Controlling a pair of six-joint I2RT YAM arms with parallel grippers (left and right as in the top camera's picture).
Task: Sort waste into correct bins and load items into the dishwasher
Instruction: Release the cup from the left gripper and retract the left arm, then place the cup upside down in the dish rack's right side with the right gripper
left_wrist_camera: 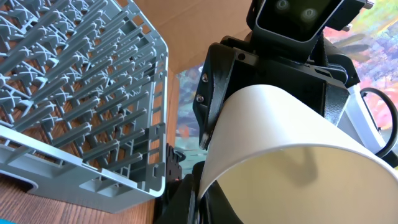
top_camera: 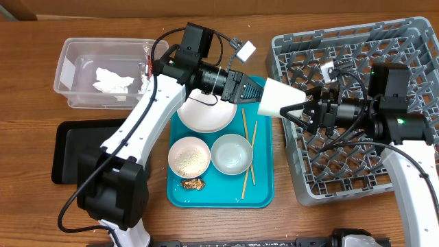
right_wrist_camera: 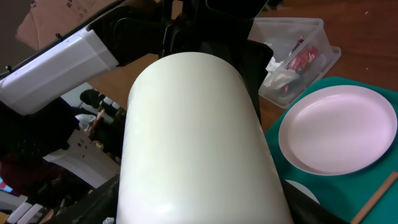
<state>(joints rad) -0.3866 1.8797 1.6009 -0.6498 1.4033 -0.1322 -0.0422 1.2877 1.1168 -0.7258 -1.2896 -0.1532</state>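
Observation:
A white cup hangs on its side in the air between the teal tray and the grey dish rack. My left gripper is shut on its wide rim, one finger inside and one outside, as the left wrist view shows with the cup above it. My right gripper reaches from the rack side. Its fingers lie against both sides of the cup's narrow end in the right wrist view. The rack holds no dishes where visible.
The teal tray holds a white plate, a bowl of rice, a pale grey bowl, a brown lump and chopsticks. The clear tub holds tissue and a red wrapper. A black tray lies at the left.

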